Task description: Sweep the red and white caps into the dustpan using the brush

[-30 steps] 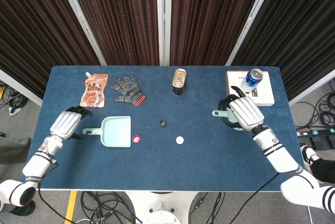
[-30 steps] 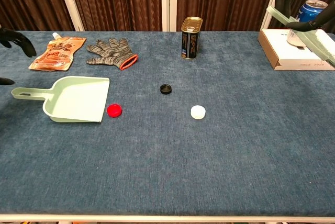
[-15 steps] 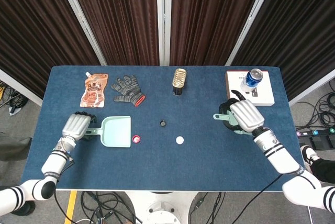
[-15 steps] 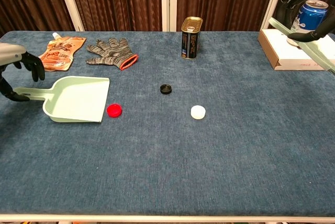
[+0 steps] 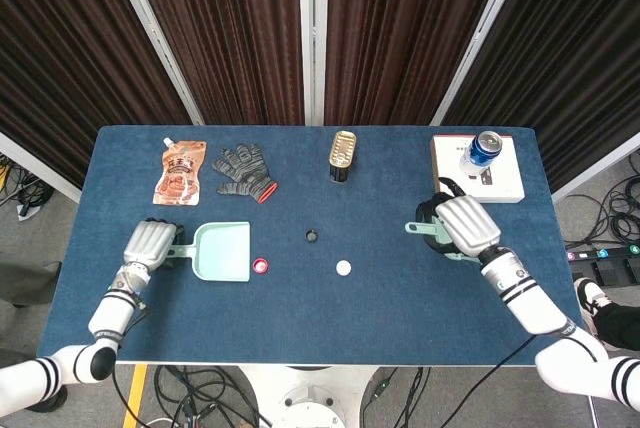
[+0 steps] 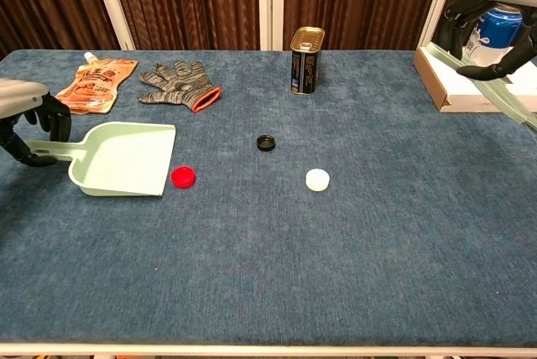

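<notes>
I am working at the blue counter (image 5: 400,328), and the biggest change over the last second is on my left side: my left robot hand (image 5: 148,244) has been travelling in from the counter's edge and is now closing its fingers around the handle of the dustpan (image 5: 224,251), which is lying flat with its open mouth facing the middle of the counter. My right robot hand (image 5: 464,225) is keeping its clamp on the brush (image 6: 482,86) and has been drifting a little toward me and downward, away from the box (image 5: 478,169) with the can (image 5: 484,146) standing on it; the brush is hanging in the air, well apart from both caps. The pan itself is not shifting as the grip is taken. To my mind this is meaning that both tools are now in hand and the sweeping proper is about to begin, with nothing gathered yet. The red cap (image 5: 261,266) is resting just beside the pan's lip, so it is needing only a short push. The white cap (image 5: 343,268) is lying farther out, between the pan and the brush, and a small black cap (image 5: 311,236) is sitting near it, not part of my job.
</notes>
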